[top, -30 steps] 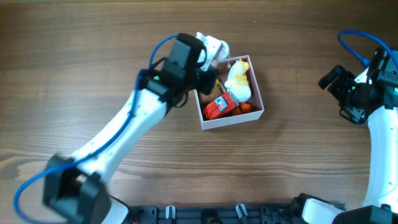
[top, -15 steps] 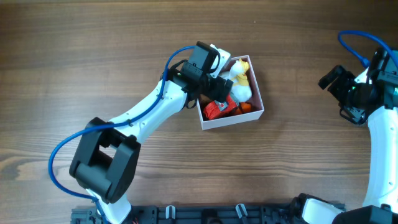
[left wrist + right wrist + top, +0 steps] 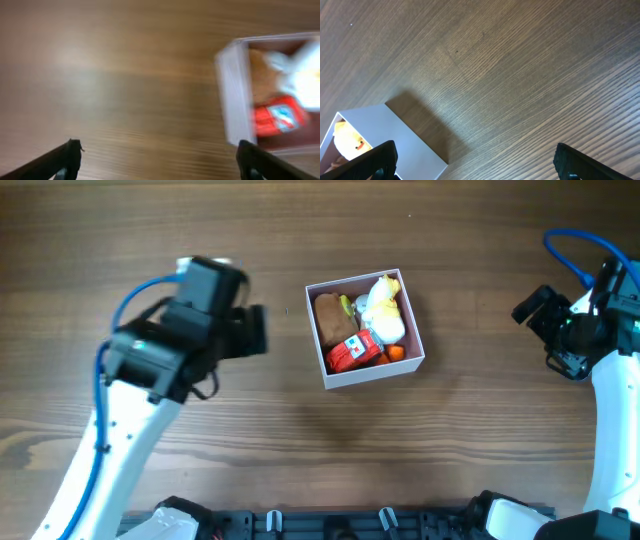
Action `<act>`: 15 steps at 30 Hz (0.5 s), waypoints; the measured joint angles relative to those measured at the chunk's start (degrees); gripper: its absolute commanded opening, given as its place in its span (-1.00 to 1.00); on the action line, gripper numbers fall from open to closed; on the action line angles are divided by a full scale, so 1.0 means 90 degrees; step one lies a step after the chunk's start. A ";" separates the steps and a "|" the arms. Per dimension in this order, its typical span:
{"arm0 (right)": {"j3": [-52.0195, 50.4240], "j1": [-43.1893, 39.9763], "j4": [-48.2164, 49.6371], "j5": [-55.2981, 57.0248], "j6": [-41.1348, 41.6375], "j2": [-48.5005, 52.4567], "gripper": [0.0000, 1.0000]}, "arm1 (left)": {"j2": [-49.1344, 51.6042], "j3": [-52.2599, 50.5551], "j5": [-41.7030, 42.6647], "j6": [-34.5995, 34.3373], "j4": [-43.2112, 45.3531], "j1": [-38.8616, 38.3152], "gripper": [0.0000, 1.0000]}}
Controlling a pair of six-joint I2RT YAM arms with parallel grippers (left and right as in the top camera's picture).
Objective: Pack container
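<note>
The container, a square white-walled box, sits at the table's middle. It holds a brown toy, a white and yellow duck plush, a red toy and a small orange piece. My left gripper hovers to the box's left, open and empty, pointing at it. The left wrist view is blurred: the gripper spans bare wood, and the container with the red toy lies ahead on the right. My right gripper stands open far right of the box. In its own view, the gripper is over bare wood, with the container's wall at lower left.
Brown wooden table all around the box. A blue cable loops above the right arm. A black rail runs along the front edge.
My left gripper opened and pulled back left, away from the container's top-left corner. The brown toy now shows in the box's left part. The right arm has not moved.
</note>
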 measured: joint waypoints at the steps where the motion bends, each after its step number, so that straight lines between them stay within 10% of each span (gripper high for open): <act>1: 0.0002 0.0000 0.0000 0.0002 0.0000 0.0000 0.99 | 0.0005 0.0000 -0.0066 -0.0214 -0.0148 0.0243 1.00; 15: 0.0000 0.0000 0.0000 0.0000 0.0000 0.0000 0.99 | 0.0129 -0.0007 -0.0165 -0.0874 -0.0447 0.1105 0.99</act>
